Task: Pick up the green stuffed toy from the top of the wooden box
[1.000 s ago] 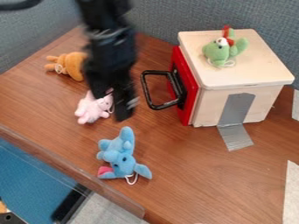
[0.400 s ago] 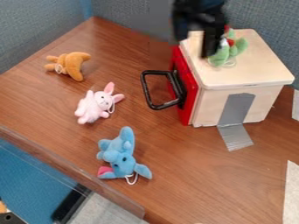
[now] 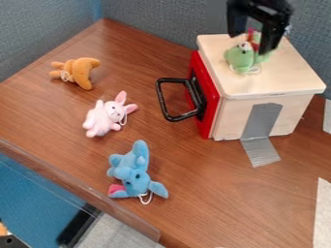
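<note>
Green plush toy (image 3: 240, 60) sits ungrasped near the wooden box (image 3: 278, 80) top's far edge; your pincer (image 3: 251, 44) is in place over it, fingers wide, hold not yet made.

Black throughout — a blocky wrist (image 3: 262, 8) ending in two dark, slab-like fingers (image 3: 269, 39).

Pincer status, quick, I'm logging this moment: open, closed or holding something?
Pincer: open, jaws apart at the green plush toy on the wooden box; whether they touch it cannot be told.
</note>
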Available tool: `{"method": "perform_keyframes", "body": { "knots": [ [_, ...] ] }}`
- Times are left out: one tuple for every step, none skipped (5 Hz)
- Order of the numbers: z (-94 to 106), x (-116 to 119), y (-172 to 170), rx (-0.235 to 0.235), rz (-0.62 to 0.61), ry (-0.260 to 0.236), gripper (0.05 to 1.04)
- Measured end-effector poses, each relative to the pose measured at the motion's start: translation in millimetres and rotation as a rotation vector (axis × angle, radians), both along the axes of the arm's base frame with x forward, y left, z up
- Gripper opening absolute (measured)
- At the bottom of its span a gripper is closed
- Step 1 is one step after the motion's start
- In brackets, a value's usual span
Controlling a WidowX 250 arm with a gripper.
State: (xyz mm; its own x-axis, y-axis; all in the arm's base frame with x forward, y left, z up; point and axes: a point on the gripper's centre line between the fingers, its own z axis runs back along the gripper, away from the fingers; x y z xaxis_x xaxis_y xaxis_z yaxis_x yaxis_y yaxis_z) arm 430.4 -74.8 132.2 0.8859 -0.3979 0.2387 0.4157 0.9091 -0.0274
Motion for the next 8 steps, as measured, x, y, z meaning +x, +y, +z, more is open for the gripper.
{"method": "perform_keyframes", "body": {
  "knots": [
    [-14.7, 5.5, -2.1, 0.009, 0.008, 0.019, 1.000],
    [-33.8, 9.2, 0.8, 0.042, 0.001, 0.052, 0.945],
    [-33.0, 4.3, 1.3, 0.044, -0.013, 0.060, 0.677],
    [3.6, -12.2, 11.8, 0.028, -0.008, -0.005, 0.545],
    [31.2, -58.7, 53.5, 0.008, 0.072, -0.035, 0.523],
    [22.1, -109.6, 104.0, 0.011, 0.179, -0.005, 0.523],
    [-5.8, -146.4, 145.8, 0.019, 0.281, 0.056, 0.523],
    [-37.3, -169.3, 192.5, 0.059, 0.389, 0.103, 0.523]
  ]
}}
